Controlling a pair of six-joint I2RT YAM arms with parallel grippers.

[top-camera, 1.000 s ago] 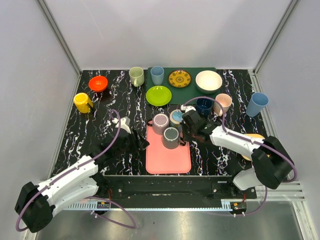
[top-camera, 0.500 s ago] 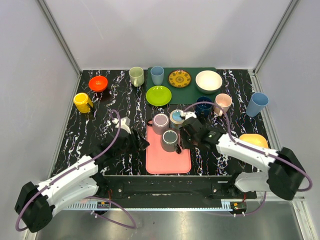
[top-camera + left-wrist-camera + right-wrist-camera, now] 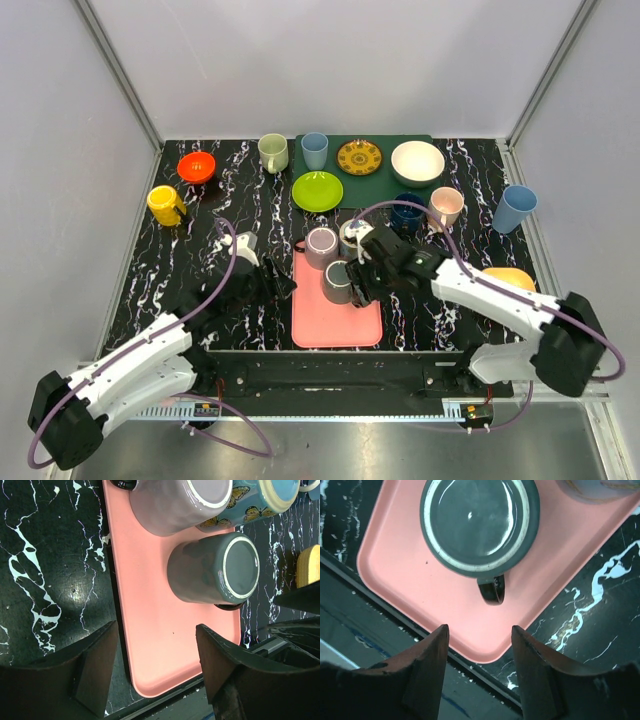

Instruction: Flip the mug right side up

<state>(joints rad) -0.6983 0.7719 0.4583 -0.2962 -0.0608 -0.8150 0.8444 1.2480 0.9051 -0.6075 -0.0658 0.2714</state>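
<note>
Two open hands: right hand hovers over the grey mug, left hand nearby.

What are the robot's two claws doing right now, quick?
Left gripper: open, holding nothing.
Right gripper: open, holding nothing, by the gray mug handle.

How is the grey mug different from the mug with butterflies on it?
The grey mug is plain grey all over; the butterfly mug is blue-green with butterflies and a cream rim. The grey mug stands upside down on the pink tray, flat bottom up; the butterfly mug seems to have its open mouth up. Both are round mugs, close together.
</note>
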